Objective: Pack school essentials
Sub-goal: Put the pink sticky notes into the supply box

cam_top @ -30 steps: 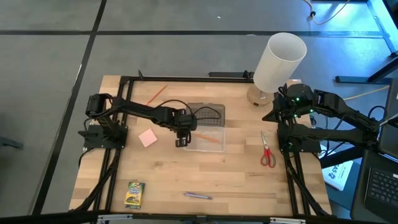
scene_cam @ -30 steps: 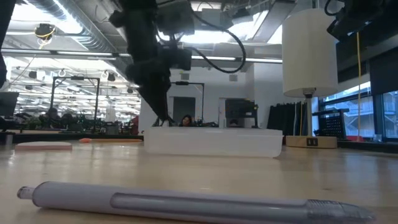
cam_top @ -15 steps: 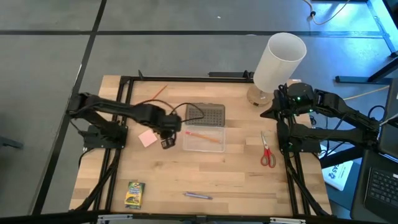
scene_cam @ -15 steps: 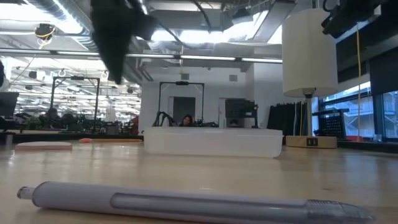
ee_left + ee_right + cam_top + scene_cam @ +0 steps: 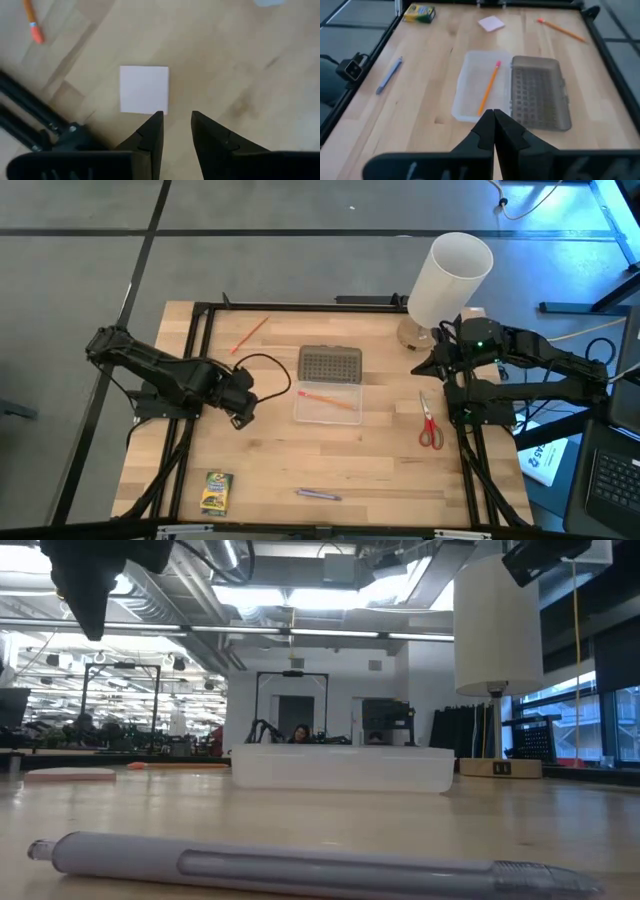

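Observation:
My left gripper [image 5: 177, 119] hangs open and empty, pointing down just beside the pink eraser [image 5: 144, 89], which lies flat on the table. In the high view the left gripper [image 5: 240, 408] hides the eraser. The clear case [image 5: 328, 402] holds one orange pencil [image 5: 330, 398]; its grey lid [image 5: 330, 364] lies behind it. A second pencil [image 5: 250, 332] lies at the far left. The scissors [image 5: 429, 425], crayon box [image 5: 216, 492] and purple pen [image 5: 318, 495] lie on the table. My right gripper [image 5: 493, 119] is shut and empty, raised at the right near the scissors.
A tall white cylinder [image 5: 448, 280] stands at the far right corner. A black frame rail [image 5: 30, 125] runs along the table's left side close to my left gripper. The purple pen lies between the case and the near edge.
My left gripper has left the clear case, gone toward the table's left edge and risen, rolling about its own axis. It now hangs over the pink eraser. The pencil stays in the case.

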Motion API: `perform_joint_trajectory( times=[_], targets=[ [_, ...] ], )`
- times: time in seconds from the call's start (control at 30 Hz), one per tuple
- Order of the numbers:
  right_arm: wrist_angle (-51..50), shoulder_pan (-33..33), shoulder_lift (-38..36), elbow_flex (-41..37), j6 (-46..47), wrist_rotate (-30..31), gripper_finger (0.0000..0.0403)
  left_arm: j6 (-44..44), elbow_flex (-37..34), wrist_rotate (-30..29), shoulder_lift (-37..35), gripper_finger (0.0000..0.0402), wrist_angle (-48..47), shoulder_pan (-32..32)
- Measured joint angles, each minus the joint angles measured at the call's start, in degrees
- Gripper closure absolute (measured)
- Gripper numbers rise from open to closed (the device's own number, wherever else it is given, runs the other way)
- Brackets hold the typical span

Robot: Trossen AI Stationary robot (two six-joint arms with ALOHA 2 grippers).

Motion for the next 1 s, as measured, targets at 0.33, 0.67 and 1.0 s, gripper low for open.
perform_joint_trajectory(
  times=[0.33, 0.67, 1.0],
  targets=[
    [1.33, 5.11, 5.87, -0.02, -3.41, -6.03, 0.0396, 1.67, 0.0, 0.28, 0.0, 0.031, 0.39, 2.68],
    [1.56, 8.32, 6.63, -0.02, -2.41, -1.54, 0.0395, -0.16, 0.0, 0.74, 0.04, 0.031, 0.82, 3.01],
    [1.54, 8.3, 6.63, -0.02, -2.52, -1.54, 0.0395, 0.32, 0.0, 3.28, 0.07, 0.031, 0.78, 8.27]
  ],
)
